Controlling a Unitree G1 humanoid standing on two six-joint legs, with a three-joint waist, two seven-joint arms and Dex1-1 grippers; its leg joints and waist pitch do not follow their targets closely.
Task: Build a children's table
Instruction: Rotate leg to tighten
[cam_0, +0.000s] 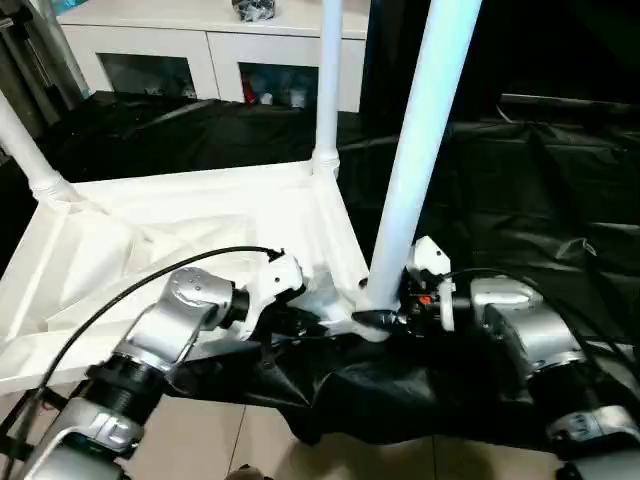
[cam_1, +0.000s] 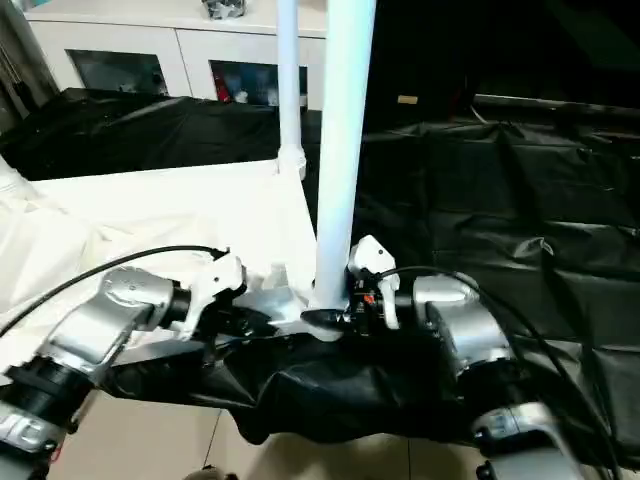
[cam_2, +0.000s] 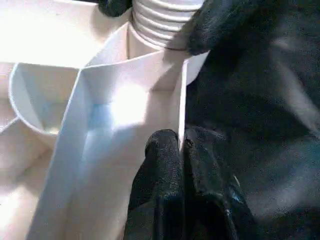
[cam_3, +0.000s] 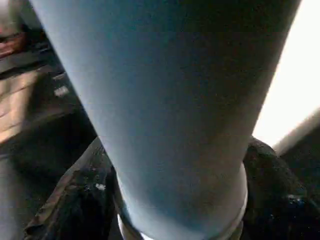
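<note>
Three white legs stand up from the children's table top (cam_0: 190, 225), which lies upside down — ribbed underside up — on the black-draped worktop (cam_0: 520, 190), at its near edge. One leg (cam_0: 20, 145) rises at the far left corner, another (cam_0: 328, 80) at the far right corner, and the nearest leg (cam_0: 420, 150) stands in the near right corner socket, tilting slightly away to the right at its top.

The right gripper (cam_0: 385, 318) sits at the foot of that nearest leg, its black fingers (cam_3: 272, 175) set one on each side of the tube just above the socket — in the right wrist view the tube lies between them, touching or nearly so. I cannot tell whether they press on it.

The left gripper (cam_2: 177, 150) is at the table top's near edge, just beside the same corner, its two fingers (cam_2: 162, 170) drawn together with a thin white rib between their tips.

Behind the worktop stands a white cabinet (cam_0: 200, 45) with glass doors.
</note>
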